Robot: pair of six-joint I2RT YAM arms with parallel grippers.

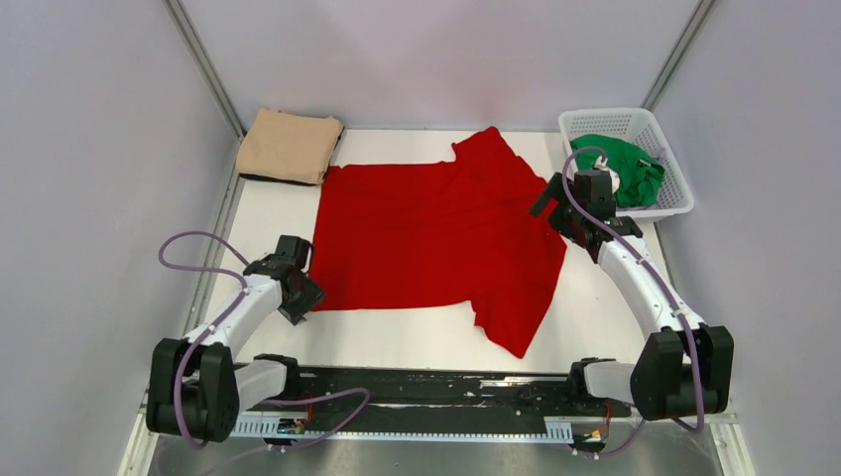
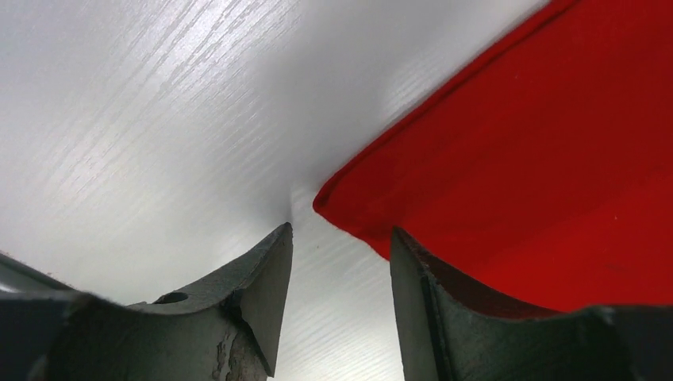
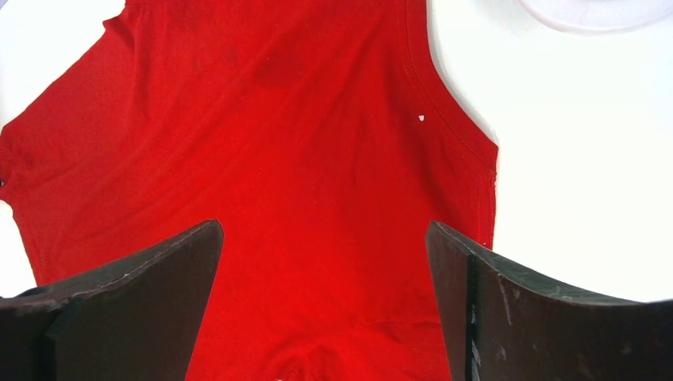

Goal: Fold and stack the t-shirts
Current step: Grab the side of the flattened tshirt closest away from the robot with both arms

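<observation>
Red t-shirt [image 1: 436,233]: lies opened out across the middle of the table [image 1: 268,218], hem toward the left arm, sleeves toward the right arm. Shows no fold yet, so probably the first fold of this garment.

Left gripper [image 2: 341,234]: sits low over the tabletop at the near hem corner [image 2: 325,202], jaws parted with bare table between them, nothing pinched, one finger overlapping the cloth edge. Right gripper [image 3: 325,230]: hangs spread wide above the sleeve end, apparently touching nothing.

For a clean fold:
- Slide one finger under the hem corner and take every layer there, not just the top one.
- Set a matching pinch at the right end along the same near edge before lifting.
- Raise both ends level, carry them across together, and lay edge on edge.
- Keep the pull light, to avoid dragging the whole shirt over the surface.

Thin, matte, limp knit with a stitched hem, likely to sag and crease between the two pinches. Smooth white wood-grain laminate underneath, probably slippery.

Folded tan t-shirt [image 1: 290,146] at the far left corner, a soft flat rectangle. Green t-shirt [image 1: 625,171] bunched in the white lattice basket [image 1: 605,119] at far right.
</observation>
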